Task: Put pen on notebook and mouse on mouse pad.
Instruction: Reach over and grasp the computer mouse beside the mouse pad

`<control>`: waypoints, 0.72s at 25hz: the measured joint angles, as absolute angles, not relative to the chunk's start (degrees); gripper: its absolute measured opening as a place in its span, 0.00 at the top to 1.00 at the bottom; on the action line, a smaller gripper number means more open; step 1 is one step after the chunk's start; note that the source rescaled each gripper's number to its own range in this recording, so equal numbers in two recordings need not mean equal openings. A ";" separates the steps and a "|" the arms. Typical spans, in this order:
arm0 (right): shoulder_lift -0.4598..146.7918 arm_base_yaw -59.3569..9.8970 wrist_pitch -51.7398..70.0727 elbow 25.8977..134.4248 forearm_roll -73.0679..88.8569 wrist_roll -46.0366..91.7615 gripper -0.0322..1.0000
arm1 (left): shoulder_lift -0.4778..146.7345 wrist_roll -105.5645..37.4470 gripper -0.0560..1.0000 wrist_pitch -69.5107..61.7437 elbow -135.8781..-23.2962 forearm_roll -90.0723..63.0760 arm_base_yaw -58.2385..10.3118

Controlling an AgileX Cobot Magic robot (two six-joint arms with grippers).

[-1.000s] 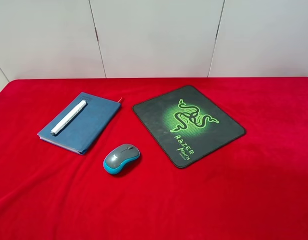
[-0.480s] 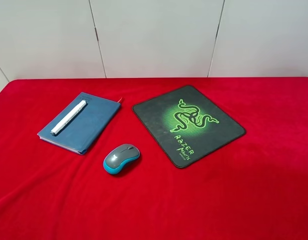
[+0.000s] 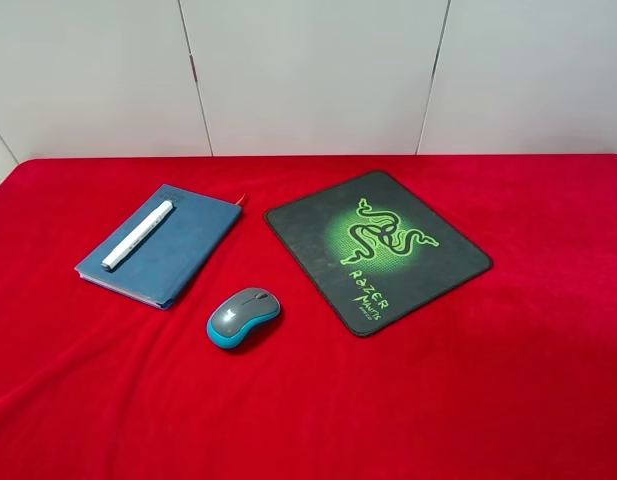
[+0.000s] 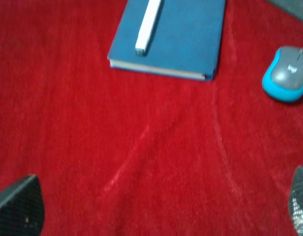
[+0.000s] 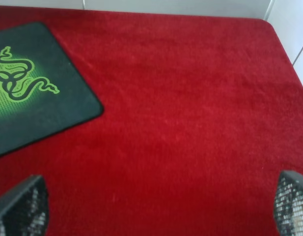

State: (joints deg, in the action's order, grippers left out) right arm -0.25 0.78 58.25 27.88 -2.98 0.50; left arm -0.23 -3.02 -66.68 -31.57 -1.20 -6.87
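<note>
The white pen (image 3: 138,235) lies on the slate-blue notebook (image 3: 178,250) at the table's left; the left wrist view shows the pen (image 4: 148,25) and notebook (image 4: 185,39) too. The grey and teal mouse (image 3: 243,317) rests on the red cloth between notebook and black Razer mouse pad (image 3: 378,248), touching neither. My left gripper (image 4: 156,216) is open, well back from the notebook and mouse (image 4: 287,73). My right gripper (image 5: 156,209) is open over bare cloth beside the mouse pad (image 5: 33,93). Neither gripper shows in the exterior view.
A red cloth (image 3: 488,380) covers the whole table. White wall panels (image 3: 308,70) stand behind the far edge. The table's right edge (image 5: 289,54) shows in the right wrist view.
</note>
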 joint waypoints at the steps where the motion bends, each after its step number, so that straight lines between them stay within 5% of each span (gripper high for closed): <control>1: -0.25 0.78 58.25 27.88 -2.98 0.50 0.00 | -0.23 -3.02 0.00 -66.68 -31.30 -1.16 -6.87; 18: -0.25 0.78 58.25 27.88 -2.98 0.50 0.00 | -0.23 -3.02 0.00 -66.68 -31.12 2.32 -6.87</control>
